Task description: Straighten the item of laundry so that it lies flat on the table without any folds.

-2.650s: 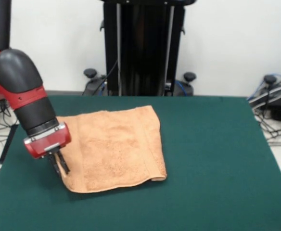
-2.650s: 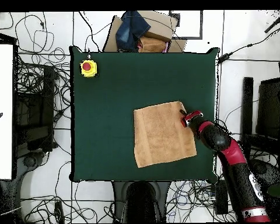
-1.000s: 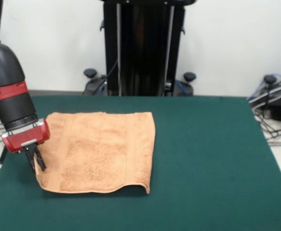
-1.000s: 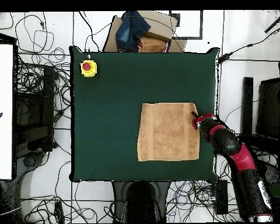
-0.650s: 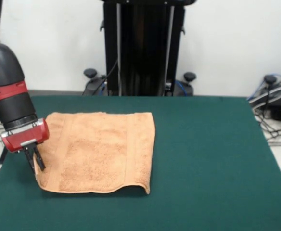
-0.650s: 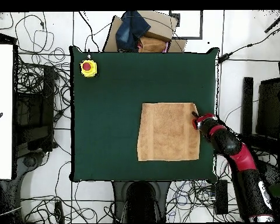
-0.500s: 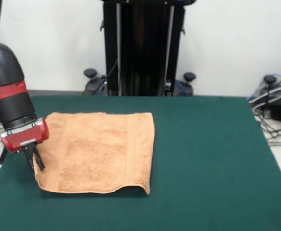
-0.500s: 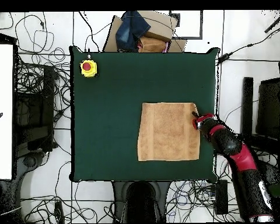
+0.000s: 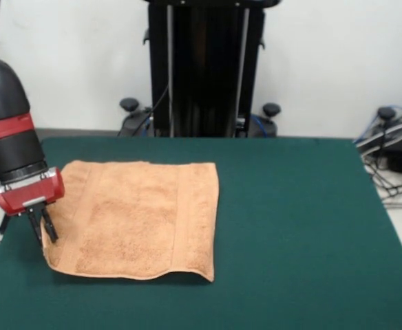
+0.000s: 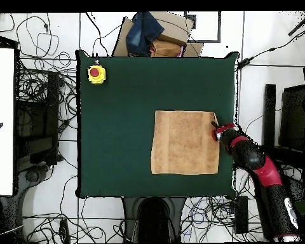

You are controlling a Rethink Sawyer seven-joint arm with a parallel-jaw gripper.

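Observation:
The item of laundry, an orange-tan towel [image 9: 135,216], lies spread out as a near rectangle on the green table [image 9: 304,227]. Its front edge ripples and lifts slightly near the right front corner. In the front view my gripper [image 9: 43,232] stands at the towel's left edge near the front corner, shut on that edge. From overhead the towel [image 10: 183,142] sits right of the table's middle, with the gripper [image 10: 214,125] at its upper right corner, close to the table's right edge [image 10: 234,127].
A yellow box with a red button [image 10: 96,74] sits at the table's upper left corner in the overhead view. A cardboard box with blue cloth [image 10: 152,35] lies beyond the top edge. Cables cover the floor all around.
My gripper has dragged the towel's edge toward the table's side. The towel has gone from a skewed, folded shape to a nearly flat rectangle, and in the last second it has only shifted slightly.

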